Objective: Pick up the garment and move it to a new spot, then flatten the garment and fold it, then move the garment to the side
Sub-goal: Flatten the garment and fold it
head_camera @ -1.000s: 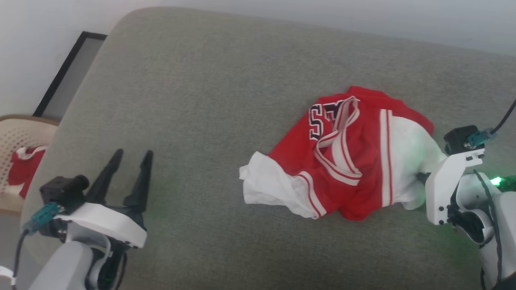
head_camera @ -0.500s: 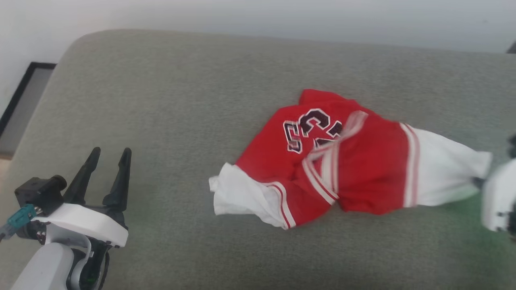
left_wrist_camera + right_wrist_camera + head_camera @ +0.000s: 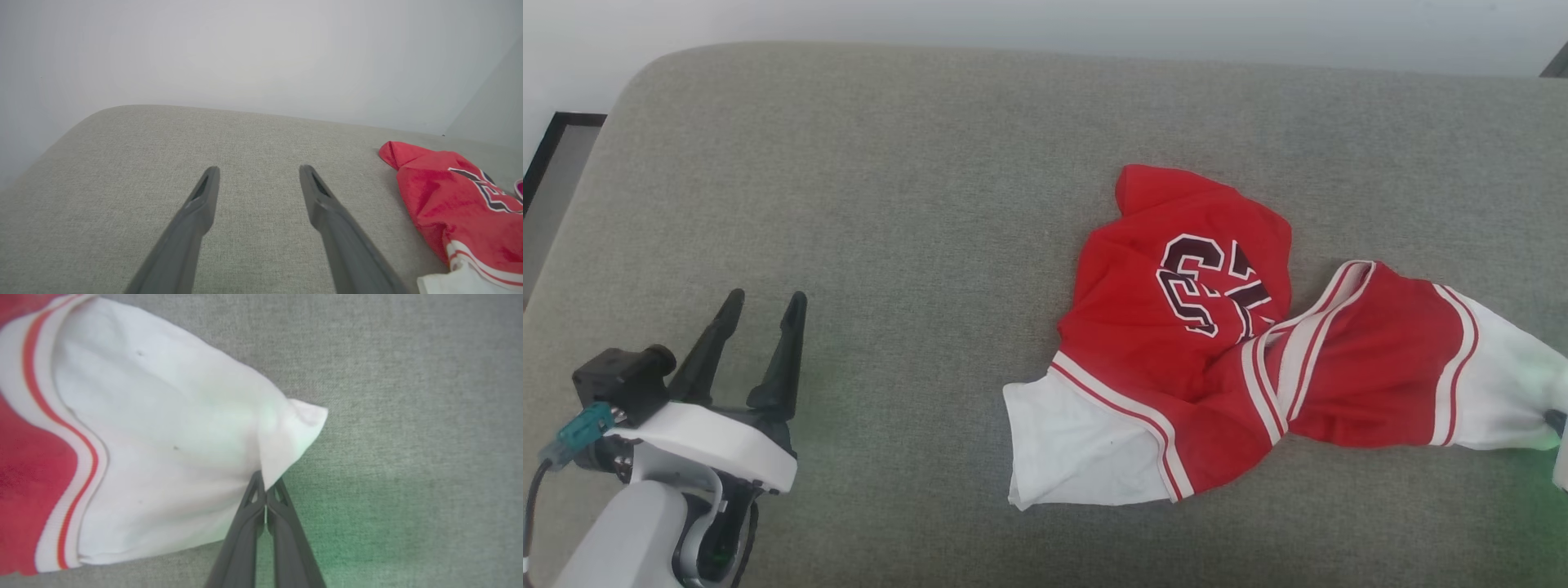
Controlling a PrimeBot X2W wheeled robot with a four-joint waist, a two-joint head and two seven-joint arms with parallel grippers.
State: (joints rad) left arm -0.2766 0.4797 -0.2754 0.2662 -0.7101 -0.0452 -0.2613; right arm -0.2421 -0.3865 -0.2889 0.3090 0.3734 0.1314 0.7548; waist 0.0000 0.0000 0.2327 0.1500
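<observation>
Garment (image 3: 1217, 343) sprawls crumpled at centre-right of the head view, its white sleeve (image 3: 163, 428) pinched in my right claw (image 3: 265, 485).
My left claw (image 3: 768, 296) gapes wide at lower left, well apart, over grey fabric cushion (image 3: 890, 180); pale wall (image 3: 245, 53) behind.

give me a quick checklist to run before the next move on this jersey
1. Right hand shut on the white sleeve corner: ok.
2. How deep the cloth sits between its fingers: cannot tell.
3. Left hand open, holding nothing: ok.
4. Left hand apart from the garment: ok.
5. Garment lying flat: not ok, it is bunched and twisted at the middle.
6. Bare grey cushion beside the garment to spread it on: ok.
</observation>
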